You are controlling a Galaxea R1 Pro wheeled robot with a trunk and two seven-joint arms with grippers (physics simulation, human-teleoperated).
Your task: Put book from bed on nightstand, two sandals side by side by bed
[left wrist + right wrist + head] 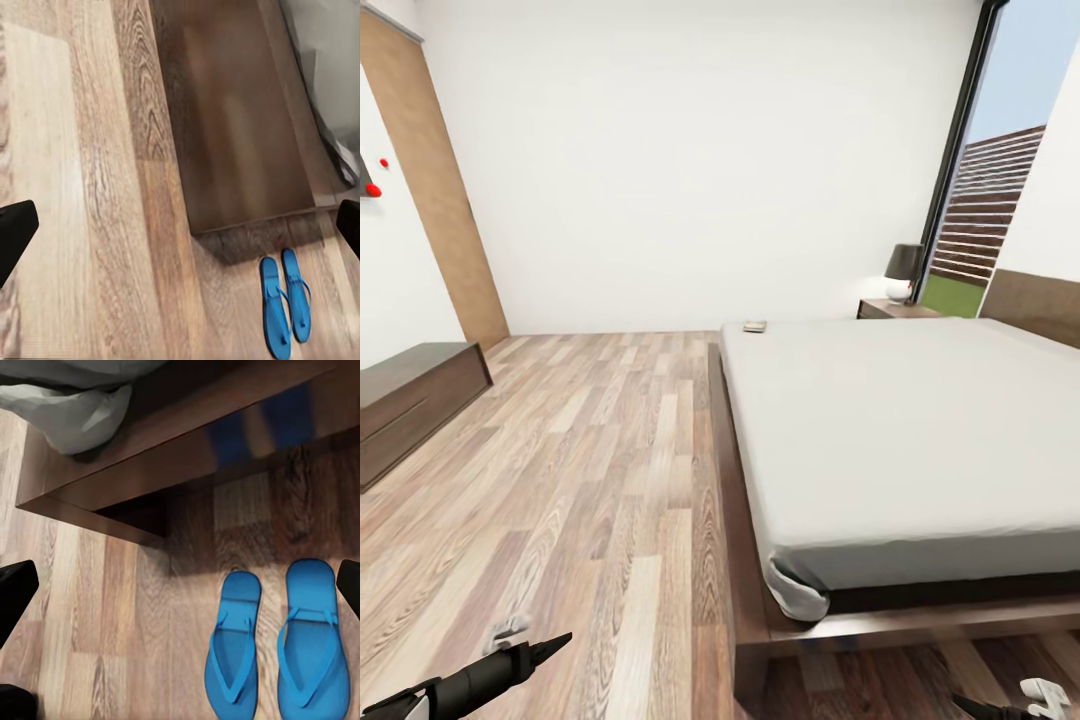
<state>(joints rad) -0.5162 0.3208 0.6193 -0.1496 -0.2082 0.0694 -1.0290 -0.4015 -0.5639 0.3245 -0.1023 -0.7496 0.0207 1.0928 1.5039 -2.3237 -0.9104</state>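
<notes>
Bed (900, 430): low dark-brown frame with a plain grey mattress, taking up the right of the room.
Book (755, 326): small and pale, lying on the mattress at the bed's far corner, close to the edge.
Nightstand (895, 309): just beyond the bed's far side by the window, a lamp (904, 272) standing on it.
Sandals (277, 656): two bright-blue flip-flops side by side on the plank floor (580, 470), heels toward the bed's foot rail, near its corner.
Left gripper (180, 225): fingers spread wide, nothing between them, over the floor beside the bed.
Right gripper (180, 585): fingers wide apart, empty, over the sandals.
Low cabinet (410, 400): against the wall across the floor from the bed.
</notes>
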